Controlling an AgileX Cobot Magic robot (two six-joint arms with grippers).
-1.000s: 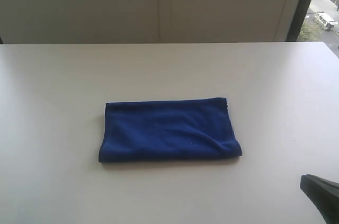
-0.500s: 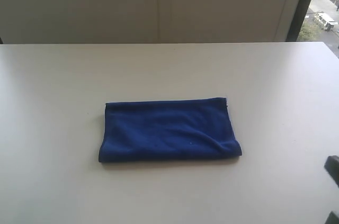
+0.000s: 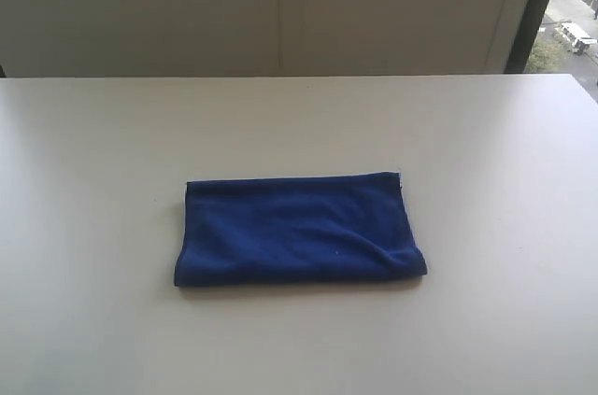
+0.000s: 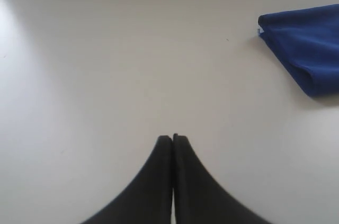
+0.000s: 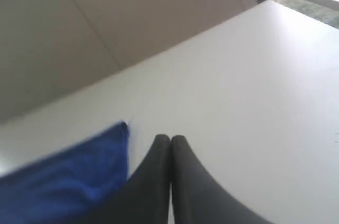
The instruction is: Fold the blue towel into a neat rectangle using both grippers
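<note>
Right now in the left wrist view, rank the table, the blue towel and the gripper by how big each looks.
1. Table: fills nearly the whole frame.
2. Left gripper, fingers pressed shut: large only through nearness to the camera.
3. Blue towel: only its corner shows, cut by the frame edge, so its rank below the gripper is unsure.

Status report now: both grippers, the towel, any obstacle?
Left gripper shut, empty, above bare table. Right gripper shut, empty, beside the towel. Towel folded, flat, untouched. No obstacle seen.

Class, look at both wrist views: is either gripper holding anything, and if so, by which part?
Nothing is held. The left gripper and right gripper are both shut on nothing, apart from the towel lying folded on the table.
</note>
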